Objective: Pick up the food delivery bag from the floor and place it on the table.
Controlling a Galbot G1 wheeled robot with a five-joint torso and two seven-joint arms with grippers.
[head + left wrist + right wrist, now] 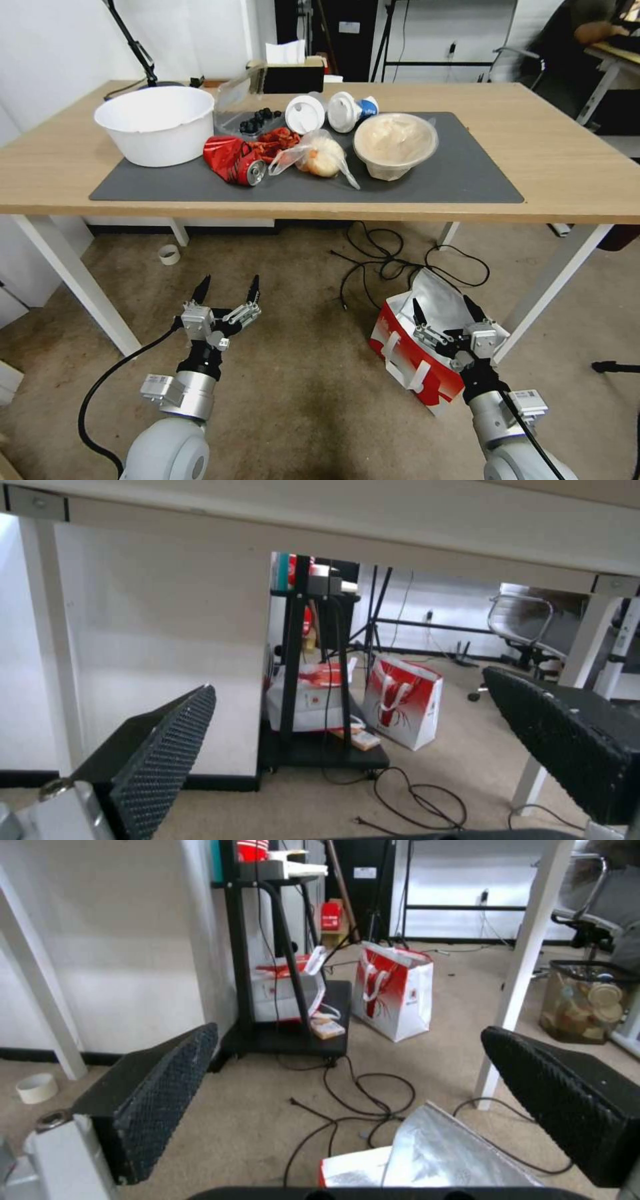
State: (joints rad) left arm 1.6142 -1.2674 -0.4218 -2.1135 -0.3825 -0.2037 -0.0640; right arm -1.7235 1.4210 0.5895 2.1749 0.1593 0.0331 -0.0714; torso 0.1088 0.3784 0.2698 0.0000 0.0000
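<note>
Reaching step: the right pincer (pixel 446 308), jaws spread, hovers above the white-and-red foil-lined food delivery bag (pixel 407 357); next, close on its rim; left pincer (pixel 227 288) gapes idle beside it

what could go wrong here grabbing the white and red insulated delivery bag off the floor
1. The open right gripper sits above the white and red insulated delivery bag's loose silver foil flap, so it might pinch the flap instead of a white loop handle.
2. Black cables lie on the carpet beside the bag and could snag.
3. The grey mat on the wooden table is crowded, leaving limited space.
</note>
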